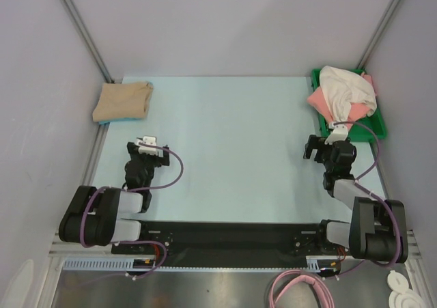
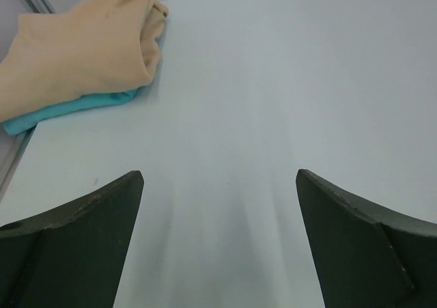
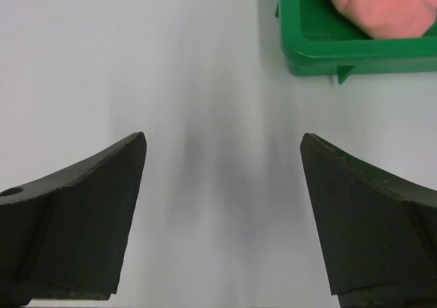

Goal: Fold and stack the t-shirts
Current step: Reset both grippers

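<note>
A folded tan t-shirt [image 1: 124, 100] lies on a folded teal-blue t-shirt [image 1: 115, 119] at the table's far left; both also show in the left wrist view, tan [image 2: 82, 48] over teal [image 2: 61, 111]. A crumpled cream-white t-shirt [image 1: 345, 89] lies over a coral-pink t-shirt [image 1: 321, 102] in the green tray [image 1: 372, 132] at the far right. The pink cloth [image 3: 372, 4] shows in the right wrist view. My left gripper [image 1: 151, 145] [image 2: 220, 178] is open and empty over bare table, near the stack. My right gripper [image 1: 326, 144] [image 3: 224, 138] is open and empty just in front of the tray.
Grey walls with metal corner posts close in the table on the left, back and right. The green tray's near corner [image 3: 341, 59] lies ahead and right of my right gripper. Pink cable loops [image 1: 300, 287] lie at the near edge.
</note>
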